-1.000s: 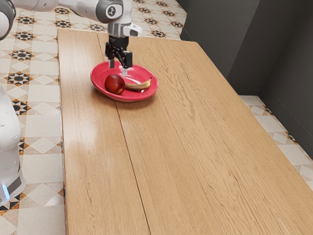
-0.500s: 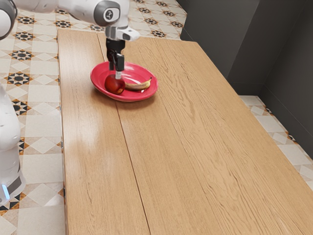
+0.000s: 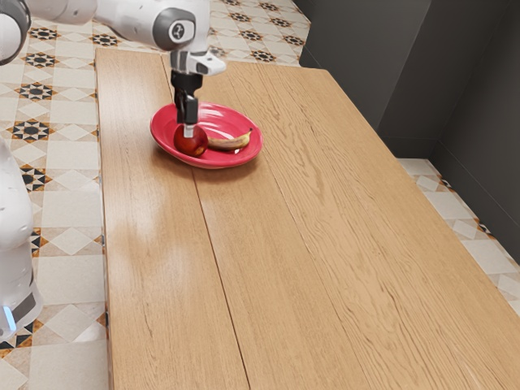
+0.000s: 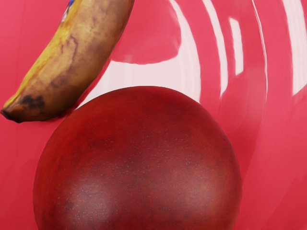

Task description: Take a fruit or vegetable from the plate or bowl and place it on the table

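- We locate the tool (image 3: 188, 127) over the plate (image 3: 227, 120), pointing down at the round red fruit (image 3: 192, 145). In the exterior view, its lower end overlaps the upper part of that fruit.
- Tool state: we cannot tell whether it is apart, together or clamped on the fruit.
- We find the round red fruit on the plate, toward the exterior view's left. Its skin is dark red with fine pale specks.
- We find the banana (image 3: 231, 143) on the same plate, just beside the round red fruit; we cannot tell whether the two touch. It is yellow with brown patches, a dark end and a small blue mark (image 4: 71, 3).
- The plate is glossy, pinkish red and raised at the rim. We see it resting on the wooden counter (image 3: 284, 268), near the far end in the exterior view.
- We note the white arm (image 3: 134, 18) entering from the exterior view's upper left.
- Beyond the counter we see patterned floor tiles (image 3: 69, 219) and dark panels (image 3: 366, 73).
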Robot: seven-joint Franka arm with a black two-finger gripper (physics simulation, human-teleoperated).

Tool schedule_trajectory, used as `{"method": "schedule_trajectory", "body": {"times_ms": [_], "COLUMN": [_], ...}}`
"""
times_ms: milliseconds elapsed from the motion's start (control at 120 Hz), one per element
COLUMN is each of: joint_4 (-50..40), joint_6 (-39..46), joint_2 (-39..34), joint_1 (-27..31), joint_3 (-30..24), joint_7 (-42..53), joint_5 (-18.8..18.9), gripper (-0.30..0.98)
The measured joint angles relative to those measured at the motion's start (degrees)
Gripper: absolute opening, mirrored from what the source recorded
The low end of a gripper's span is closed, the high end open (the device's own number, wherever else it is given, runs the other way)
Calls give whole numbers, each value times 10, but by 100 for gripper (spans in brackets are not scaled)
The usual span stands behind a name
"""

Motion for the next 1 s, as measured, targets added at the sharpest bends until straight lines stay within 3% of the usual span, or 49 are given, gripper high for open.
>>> {"method": "schedule_trajectory", "body": {"times_ms": [483, 675, 875, 1000], "joint_4": [9, 9, 11, 53], "joint_6": [29, 44, 59, 67], "joint_2": [51, 49, 29, 23], "joint_1": [-14, -13, -14, -81], "joint_3": [0, 0, -1, -6], "joint_7": [28, 29, 24, 22], "joint_5": [-22, -27, -24, -22], "gripper": [69, 53, 47, 47]}}
